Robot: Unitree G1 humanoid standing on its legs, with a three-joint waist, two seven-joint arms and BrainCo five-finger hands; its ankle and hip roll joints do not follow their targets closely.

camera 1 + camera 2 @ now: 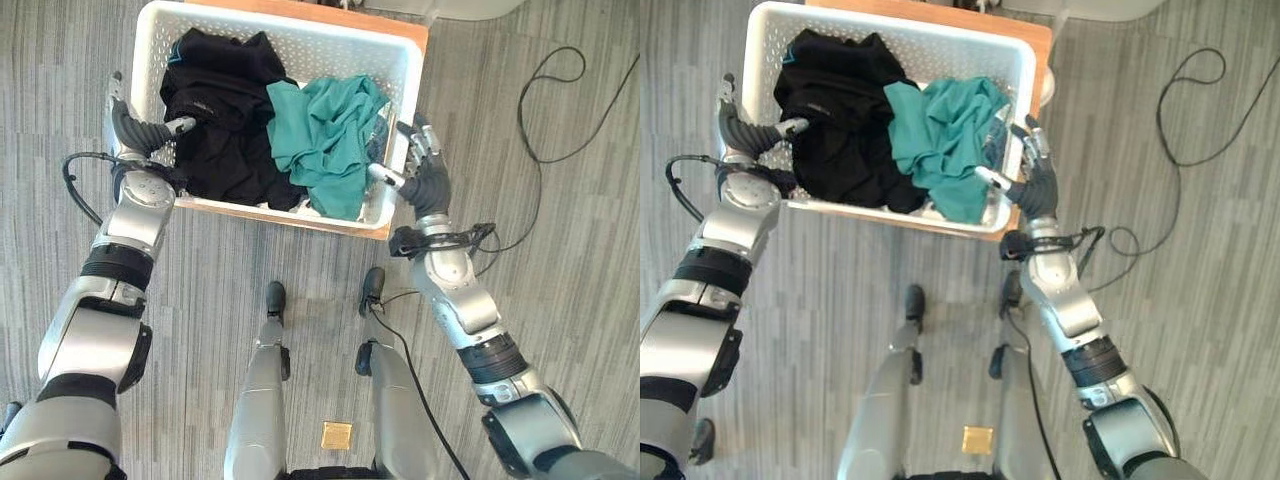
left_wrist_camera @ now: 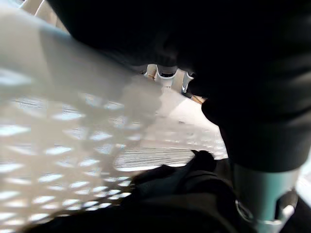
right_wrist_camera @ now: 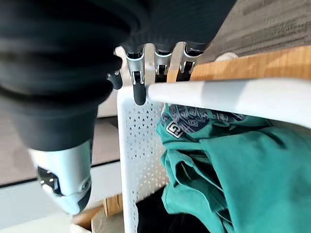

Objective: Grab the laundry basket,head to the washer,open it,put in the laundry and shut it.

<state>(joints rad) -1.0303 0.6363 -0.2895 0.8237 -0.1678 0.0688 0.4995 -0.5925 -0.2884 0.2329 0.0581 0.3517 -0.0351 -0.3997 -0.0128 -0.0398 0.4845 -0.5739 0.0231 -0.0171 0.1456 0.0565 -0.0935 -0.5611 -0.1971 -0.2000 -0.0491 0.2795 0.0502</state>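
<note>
At twelve o'clock from the robot, the white perforated plastic laundry basket [image 1: 285, 35] sat on a wooden stand [image 1: 400, 35], long axis running nine to three. The left hand [image 1: 135, 130] and right hand [image 1: 418, 165] held spread fingers at its end rims. An uneven lift could probably tilt it, spilling black clothes [image 1: 215, 110] and the teal garment [image 1: 325, 130].

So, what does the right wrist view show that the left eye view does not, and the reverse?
The right wrist view alone shows a printed patch on the teal cloth. The left eye view alone shows the left hand at the opposite wall. Both show the white basket, the teal garment and the wooden board beneath.
</note>
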